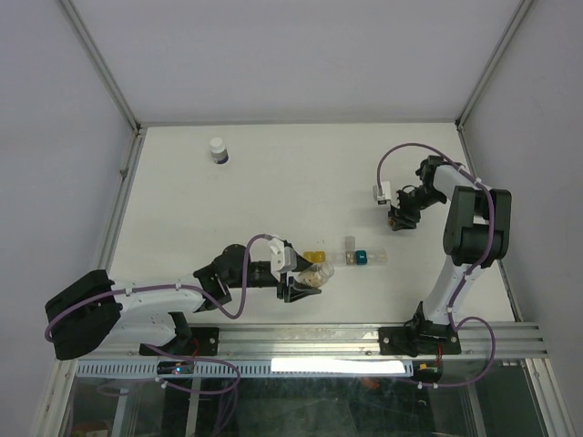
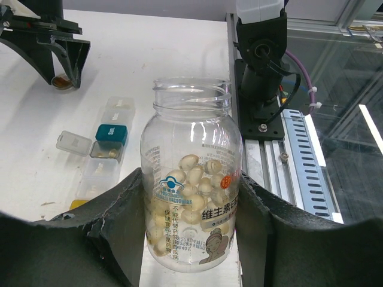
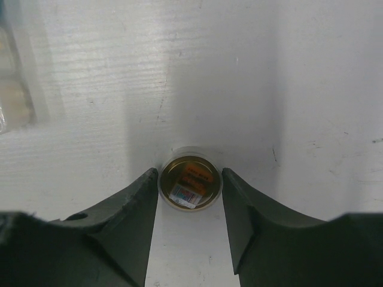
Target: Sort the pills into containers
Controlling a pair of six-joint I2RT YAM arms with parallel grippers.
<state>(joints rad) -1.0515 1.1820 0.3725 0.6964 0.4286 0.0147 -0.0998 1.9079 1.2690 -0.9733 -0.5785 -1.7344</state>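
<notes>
The white bottle [image 1: 217, 149] with a dark band stands on the table [image 1: 273, 182], well to the left of the pill box [image 1: 355, 258] and far behind it.

The left arm [image 1: 173, 296] reaches in from the near left corner toward the pill box. The left gripper [image 1: 305, 278] sits just in front of the box's left end. Its jaws are set narrow and clamped on a clear jar [image 1: 316, 275]. In the left wrist view the two dark fingers [image 2: 119, 221] press against both sides of the jar [image 2: 191, 179]. The jar has no lid and is partly filled with pale oval pills [image 2: 194, 176]. Its open mouth points toward the pill box.

The pill box lies as a short row. The yellow compartment [image 1: 313, 258] is at its left end, close to the jar's mouth. Whether it is joined to the rest cannot be told. The clear section [image 1: 349, 246] comes next, and the teal compartment [image 1: 362, 258] touches it on the right.

The right gripper [image 1: 401, 217] is to the right of the pill box and behind it, pointing down at the table. In the right wrist view its fingers [image 3: 134, 209] stand narrowly on either side of a small amber vial [image 3: 190, 185], right at its rim. Whether they press on it cannot be told. The right arm [image 1: 469, 228] rises to the right of the pill box.
</notes>
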